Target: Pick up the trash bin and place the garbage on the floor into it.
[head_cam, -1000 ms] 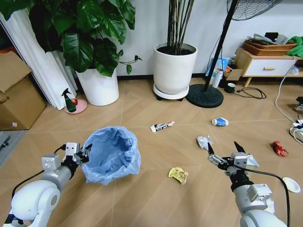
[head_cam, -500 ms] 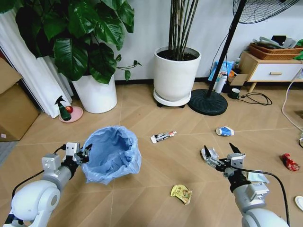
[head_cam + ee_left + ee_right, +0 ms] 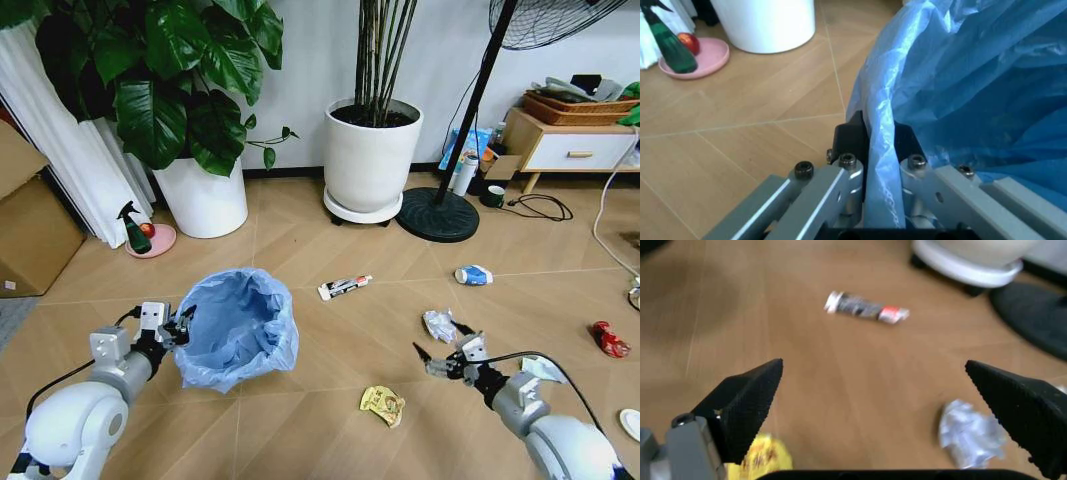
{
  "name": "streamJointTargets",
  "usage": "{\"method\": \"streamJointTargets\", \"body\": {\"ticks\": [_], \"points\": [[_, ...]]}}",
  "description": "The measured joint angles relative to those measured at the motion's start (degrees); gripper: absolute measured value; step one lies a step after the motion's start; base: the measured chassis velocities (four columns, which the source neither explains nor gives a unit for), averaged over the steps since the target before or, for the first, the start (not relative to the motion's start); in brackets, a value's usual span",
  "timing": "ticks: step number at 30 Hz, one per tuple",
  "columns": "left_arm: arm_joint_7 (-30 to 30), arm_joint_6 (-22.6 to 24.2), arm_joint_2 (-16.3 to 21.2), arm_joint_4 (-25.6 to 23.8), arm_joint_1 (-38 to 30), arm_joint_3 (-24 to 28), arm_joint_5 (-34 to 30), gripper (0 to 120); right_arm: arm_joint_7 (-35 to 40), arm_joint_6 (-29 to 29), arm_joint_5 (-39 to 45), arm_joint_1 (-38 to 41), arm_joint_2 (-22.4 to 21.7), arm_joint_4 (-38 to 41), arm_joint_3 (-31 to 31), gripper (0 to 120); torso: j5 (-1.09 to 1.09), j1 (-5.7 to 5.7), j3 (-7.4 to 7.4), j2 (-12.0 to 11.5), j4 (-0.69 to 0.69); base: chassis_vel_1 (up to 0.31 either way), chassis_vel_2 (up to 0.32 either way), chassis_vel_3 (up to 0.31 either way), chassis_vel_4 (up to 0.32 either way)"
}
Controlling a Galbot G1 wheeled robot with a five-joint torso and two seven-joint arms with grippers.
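Pinching trash bin (image 3: 960, 80) rim (left wrist close-up), left claw (image 3: 870, 145), right claw (image 3: 873, 405) spread

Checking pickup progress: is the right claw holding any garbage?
No, the right claw is open and empty above the floor.

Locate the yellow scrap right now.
Head view: the yellow scrap lies on the floor, right of the trash bin, just left of the open right gripper.
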Motion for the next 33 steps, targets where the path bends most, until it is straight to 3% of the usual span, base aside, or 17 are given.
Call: {"method": "streamJointTargets", "body": {"ticks": [8, 20, 33], "points": [[0.24, 0.05, 0.73, 1.51, -1.27, 1.84, -0.23, 1, -2.14, 2.95, -3.03, 5.04, -1.8, -11.8, -8.09, 100, 0.02, 0.0, 0.0, 0.0, -0.01, 0.0, 0.0, 0.0, 0.0], [0.39, 0.18, 0.84, 1.2, -1.05, 1.31, -0.28, 1, -4.22, 3.19, -2.97, 11.35, -2.57, -19.18, -18.97, 100, 0.0, 0.0, 0.0, 0.0, 0.0, 0.0, 0.0, 0.0, 0.0], [0.32, 0.27, 1.78, 1.06, -0.76, 0.32, -0.6, 1, -5.16, 4.68, -3.42, 20.51, 1.07, -29.03, -27.64, 100, -0.01, 0.0, 0.0, 0.0, 0.0, 0.0, 0.0, 0.0, 0.0]]}}
